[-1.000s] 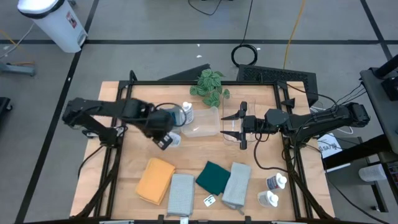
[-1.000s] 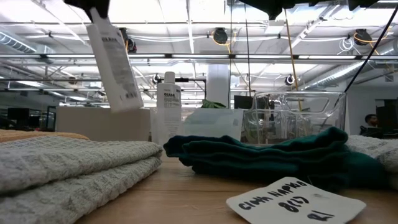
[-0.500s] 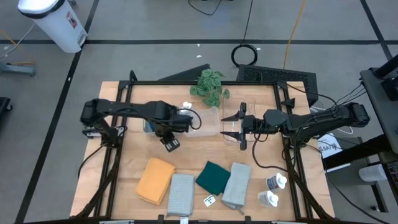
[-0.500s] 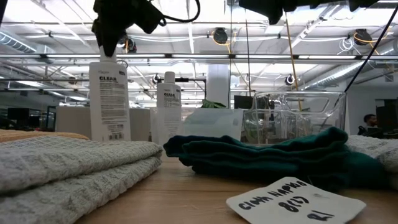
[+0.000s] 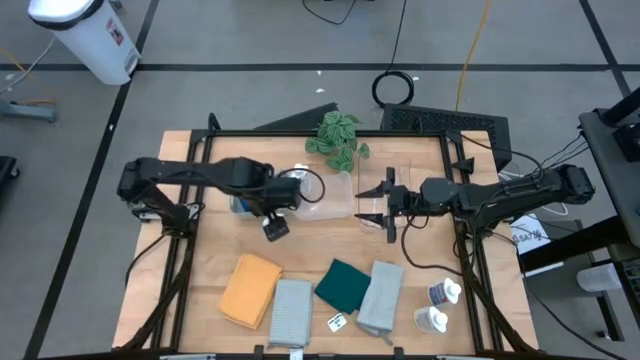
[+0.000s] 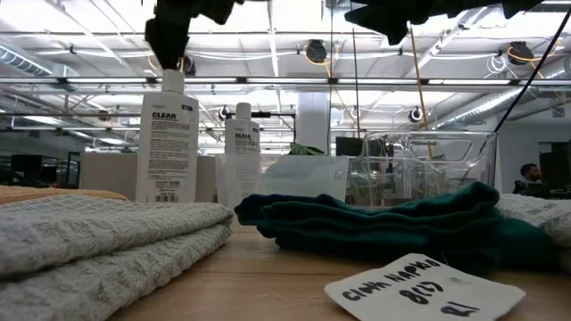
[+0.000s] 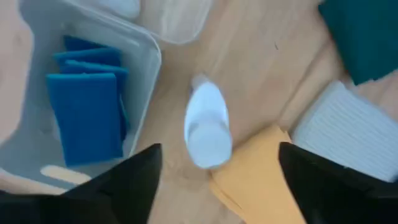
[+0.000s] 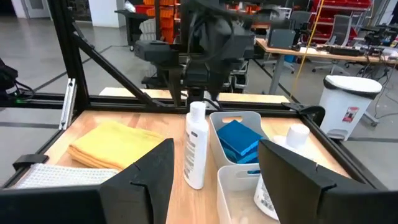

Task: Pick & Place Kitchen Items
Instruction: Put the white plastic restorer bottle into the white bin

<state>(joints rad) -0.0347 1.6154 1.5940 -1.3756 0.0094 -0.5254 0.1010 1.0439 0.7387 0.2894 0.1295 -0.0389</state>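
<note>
High view: my left gripper (image 5: 282, 203) hangs near the table's (image 5: 200, 290) middle, a bit toward the left edge, over the bins. I can't make out the bottle under it from here. The right gripper (image 5: 368, 204) waits mid-table at the clear bin (image 5: 378, 178). Two more squeeze bottles (image 5: 438, 305) sit untouched at the near right corner. The orange cloth (image 5: 250, 288), two grey cloths (image 5: 290, 310), the green cloth (image 5: 345, 285) and a paper tag (image 5: 338, 322) lie along the near edge.

Low view: the white bottle (image 6: 167, 143) stands upright on the table with the left claw just above its cap. I can't tell if they touch. A second bottle (image 6: 241, 152) stands farther back.

Left wrist view: the fingers (image 7: 130, 180) are spread wide apart and clamp nothing. The bottle shows cap-up between them, just beside the bin (image 7: 146, 68) holding the blue sponges (image 7: 87, 115).

Right wrist view: the right fingers (image 8: 149, 180) are also apart, with nothing gripped. The bottle stands between the orange cloth and the sponge bin. Another bottle (image 8: 292, 135) leans in a nearer bin.

Progress, my guess: the sponges are binned and one bottle is in. This bottle is set down outside the bins. The two corner bottles and all the cloths are left, so roughly halfway.
</note>
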